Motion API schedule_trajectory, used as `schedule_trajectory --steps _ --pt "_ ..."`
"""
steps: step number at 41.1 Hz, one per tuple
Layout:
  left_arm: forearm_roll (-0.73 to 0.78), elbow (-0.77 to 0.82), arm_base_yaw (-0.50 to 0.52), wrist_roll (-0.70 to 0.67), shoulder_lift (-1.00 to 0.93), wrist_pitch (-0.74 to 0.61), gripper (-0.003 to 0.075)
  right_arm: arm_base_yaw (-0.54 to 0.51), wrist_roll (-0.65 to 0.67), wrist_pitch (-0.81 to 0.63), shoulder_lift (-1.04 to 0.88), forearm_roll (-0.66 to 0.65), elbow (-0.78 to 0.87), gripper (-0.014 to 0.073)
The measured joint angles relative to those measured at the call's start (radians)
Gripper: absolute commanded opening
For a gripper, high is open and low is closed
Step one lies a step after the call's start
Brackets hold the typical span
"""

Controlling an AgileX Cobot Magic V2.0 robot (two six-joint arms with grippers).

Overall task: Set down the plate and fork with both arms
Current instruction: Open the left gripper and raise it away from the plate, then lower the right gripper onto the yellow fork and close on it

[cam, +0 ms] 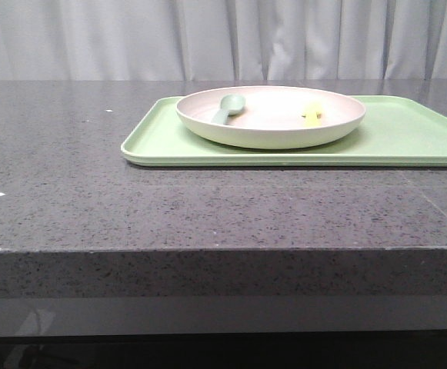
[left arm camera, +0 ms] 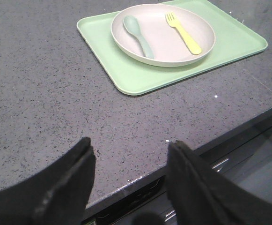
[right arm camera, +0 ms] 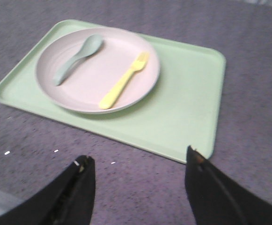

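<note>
Worktop [cam: 208,215]: dark speckled stone, its front edge just below both wrists. Nothing guards that edge, so anything you drag toward yourself could go over it.

Tray [cam: 408,134]: flat, light green, low rim, lying right of centre, and its right end runs out of the front view. It looks light and smooth underneath; if you push sideways on the plate, the whole tray may slide rather than the plate lifting.

Plate [cam: 269,134]: sits on the left half of the tray, upright, with a shallow sloped wall. You get only a thin rim to pinch. A grip from one side would likely tilt it and send both utensils sliding off.

Spoon [left arm camera: 136,33]: grey-green, lying inside the plate on its left side, bowl toward the far rim. It is not a task item, but it rides along with any plate motion.

Fork [right arm camera: 121,82]: yellow, flat inside the plate on the right side, well apart from the spoon. Low and thin against a curved surface, so the fingers may skid off it or press on the plate and rock it.

Left end effector [left arm camera: 128,176]: released, jaws spread wide, empty, above the near edge and well short of the tray.

Right end effector [right arm camera: 138,183]: likewise released and empty, near the tray's front edge.
</note>
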Motion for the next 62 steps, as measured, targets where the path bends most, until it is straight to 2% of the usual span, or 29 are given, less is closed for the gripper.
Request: schedule_trajectory --steps 11,16,19,26,29,37,42,45,49,55,62 --pt "0.000 0.000 0.000 0.000 0.000 0.000 0.0356 0.171 -0.041 0.089 0.280 0.030 -0.156 0.0458" --pt "0.000 0.000 0.000 0.000 0.000 0.000 0.0356 0.243 -0.007 0.115 0.415 -0.008 -0.245 0.0458" --pt "0.000 0.000 0.000 0.000 0.000 0.000 0.0356 0.286 0.060 0.130 0.488 -0.080 -0.301 0.0458" --pt "0.000 0.000 0.000 0.000 0.000 0.000 0.0356 0.392 0.334 0.200 0.652 -0.382 -0.443 0.0458" --pt "0.000 0.000 0.000 0.000 0.000 0.000 0.0356 0.414 0.414 0.225 0.714 -0.460 -0.500 0.0458" --pt "0.000 0.000 0.000 0.000 0.000 0.000 0.0356 0.418 0.474 0.254 0.850 -0.499 -0.623 0.0456" --pt "0.000 0.000 0.000 0.000 0.000 0.000 0.0356 0.397 0.519 0.296 0.927 -0.483 -0.702 0.0377" --pt "0.000 0.000 0.000 0.000 0.000 0.000 0.0356 0.366 0.533 0.312 0.968 -0.447 -0.741 0.0308" --pt "0.000 0.000 0.000 0.000 0.000 0.000 0.0356 0.318 0.535 0.319 1.016 -0.379 -0.778 0.0267" --pt "0.000 0.000 0.000 0.000 0.000 0.000 0.0356 0.251 0.541 0.327 1.086 -0.276 -0.832 0.0260" --pt "0.000 0.000 0.000 0.000 0.000 0.000 0.0356 0.205 0.553 0.340 1.160 -0.220 -0.890 0.0261"
